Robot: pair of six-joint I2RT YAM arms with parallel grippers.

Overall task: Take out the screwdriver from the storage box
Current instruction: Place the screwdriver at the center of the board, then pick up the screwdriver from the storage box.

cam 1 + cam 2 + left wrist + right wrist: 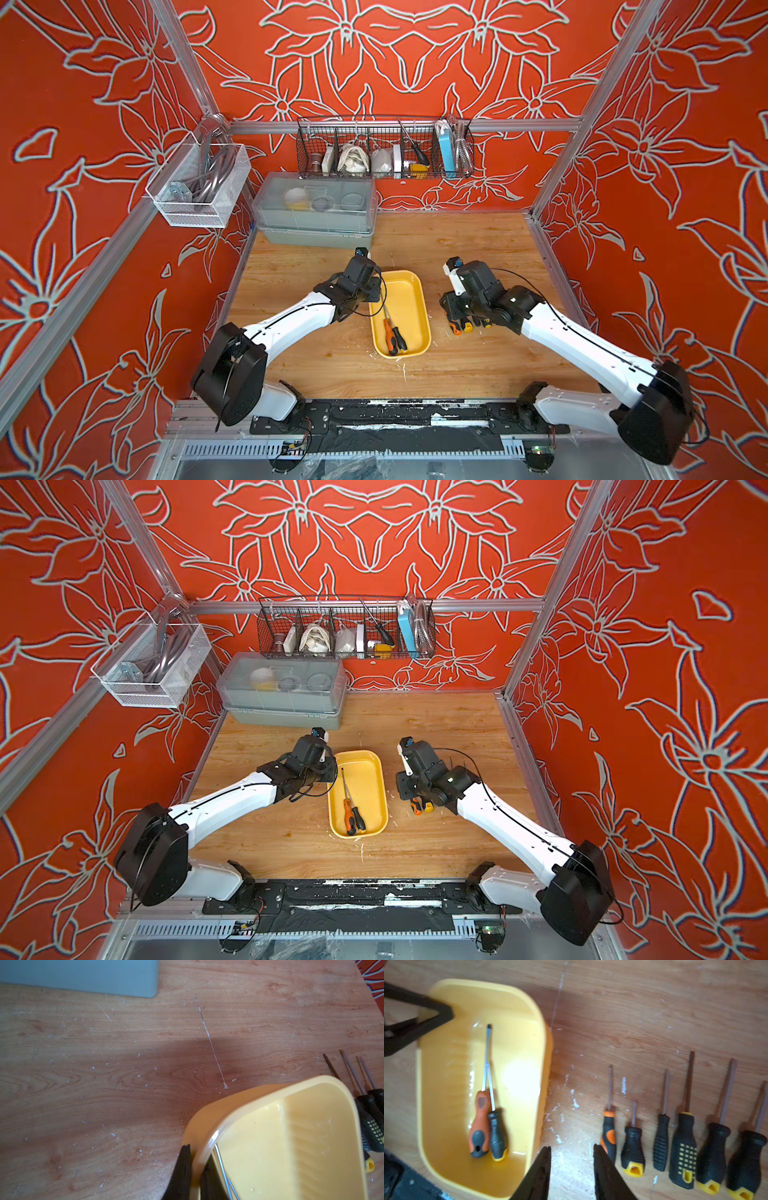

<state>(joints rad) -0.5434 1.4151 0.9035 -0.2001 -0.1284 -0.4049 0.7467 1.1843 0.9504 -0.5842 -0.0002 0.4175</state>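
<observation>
Right fingers [600,1159], spread and empty, hover above the tabletop [654,1012], six screwdrivers [683,1147] laid out on one side and the storage box [517,1047] on the other. Left fingers [184,1165] pinch its rim. Two screwdrivers [480,1126] lie inside: mostly done, I judge.

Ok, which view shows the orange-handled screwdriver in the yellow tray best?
The right wrist view: the orange-handled screwdriver lies whole and close in the storage box, handle to tip. Both top views show the screwdriver whole but small. The left wrist view catches only two metal shafts, no handle.
</observation>
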